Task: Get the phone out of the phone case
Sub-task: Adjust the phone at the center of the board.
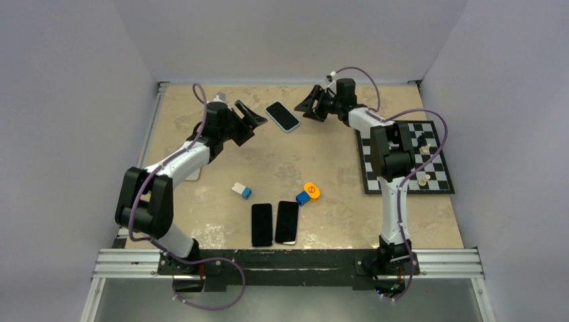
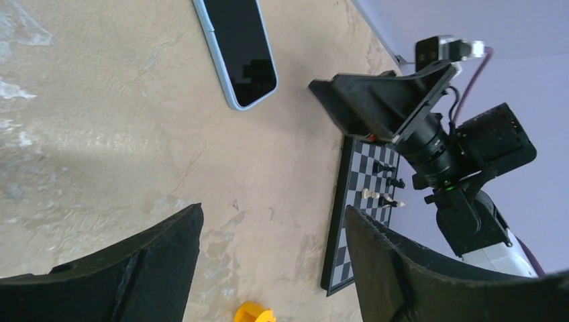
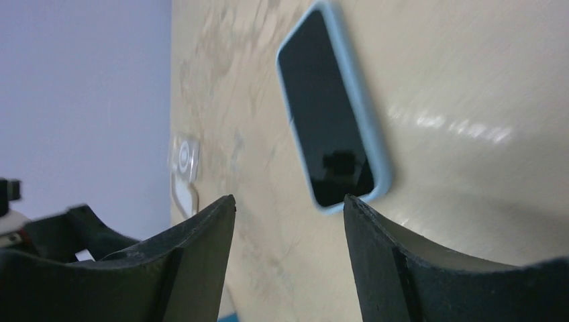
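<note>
A phone with a dark screen in a light blue case [image 1: 282,115] lies flat at the back middle of the table. It also shows in the left wrist view [image 2: 240,48] and in the right wrist view [image 3: 332,111]. My left gripper [image 1: 249,119] is open and empty, just left of the phone. My right gripper [image 1: 307,105] is open and empty, just right of the phone. Neither gripper touches the phone. My right gripper shows in the left wrist view [image 2: 376,100].
Two bare black phones [image 1: 262,224] [image 1: 287,222] lie side by side near the front edge. A white and blue block [image 1: 242,191], a blue block [image 1: 302,198] and an orange round piece [image 1: 312,190] lie mid-table. A chessboard [image 1: 405,157] with pieces lies at the right.
</note>
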`<state>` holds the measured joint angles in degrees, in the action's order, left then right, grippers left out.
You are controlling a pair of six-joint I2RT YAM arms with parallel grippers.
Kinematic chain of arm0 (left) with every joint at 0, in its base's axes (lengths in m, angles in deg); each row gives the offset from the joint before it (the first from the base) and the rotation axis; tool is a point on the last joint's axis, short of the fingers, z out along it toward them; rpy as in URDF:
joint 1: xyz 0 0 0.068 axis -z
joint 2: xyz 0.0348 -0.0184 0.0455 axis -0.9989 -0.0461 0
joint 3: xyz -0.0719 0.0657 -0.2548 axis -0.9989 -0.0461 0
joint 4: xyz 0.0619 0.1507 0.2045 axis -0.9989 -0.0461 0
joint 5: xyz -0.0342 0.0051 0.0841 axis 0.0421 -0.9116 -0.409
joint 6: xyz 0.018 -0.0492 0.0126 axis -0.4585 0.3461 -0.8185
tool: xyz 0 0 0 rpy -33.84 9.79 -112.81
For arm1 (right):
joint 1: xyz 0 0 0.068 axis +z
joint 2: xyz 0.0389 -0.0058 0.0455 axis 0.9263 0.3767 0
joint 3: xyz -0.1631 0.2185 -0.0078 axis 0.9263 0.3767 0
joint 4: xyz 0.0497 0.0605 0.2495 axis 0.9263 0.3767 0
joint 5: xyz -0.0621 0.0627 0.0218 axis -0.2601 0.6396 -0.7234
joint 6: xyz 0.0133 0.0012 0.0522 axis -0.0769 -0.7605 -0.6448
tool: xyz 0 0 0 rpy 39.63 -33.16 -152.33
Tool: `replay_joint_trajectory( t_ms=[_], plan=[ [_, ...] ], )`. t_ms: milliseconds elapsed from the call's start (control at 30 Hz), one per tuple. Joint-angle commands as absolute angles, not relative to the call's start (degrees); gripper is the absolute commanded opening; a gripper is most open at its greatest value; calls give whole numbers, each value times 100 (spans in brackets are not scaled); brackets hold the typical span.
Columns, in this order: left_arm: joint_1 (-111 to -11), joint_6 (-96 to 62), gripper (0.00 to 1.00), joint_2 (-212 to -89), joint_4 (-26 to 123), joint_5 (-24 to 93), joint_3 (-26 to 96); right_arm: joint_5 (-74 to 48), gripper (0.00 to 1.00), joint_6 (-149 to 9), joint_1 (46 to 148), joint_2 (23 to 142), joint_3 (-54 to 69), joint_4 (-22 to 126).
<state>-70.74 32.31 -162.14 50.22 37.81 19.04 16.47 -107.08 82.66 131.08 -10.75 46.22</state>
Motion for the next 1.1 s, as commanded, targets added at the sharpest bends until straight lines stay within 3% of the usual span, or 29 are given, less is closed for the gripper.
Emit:
replay_joint_trajectory(
  t_ms=[0,233,600,900,1067],
  plan=[
    [-7101,4074,78,-17127,5700,4187,2488,1808,65,-10314,7983,13784,-2373,5225],
    [-7092,5676,66,-18458,6379,3938,3020,2152,63,-10133,7946,14945,-3938,5938],
    [-6986,6445,61,-19460,5674,3412,3951,2088,40,-9299,8016,15117,-4345,6801],
    [-6840,6684,61,-19987,4469,3556,4663,2164,40,-8732,8114,15163,-4555,7138],
    [-6771,6455,55,-19994,3552,3402,5118,2281,39,-8285,8234,15210,-4809,7491]
  ],
)
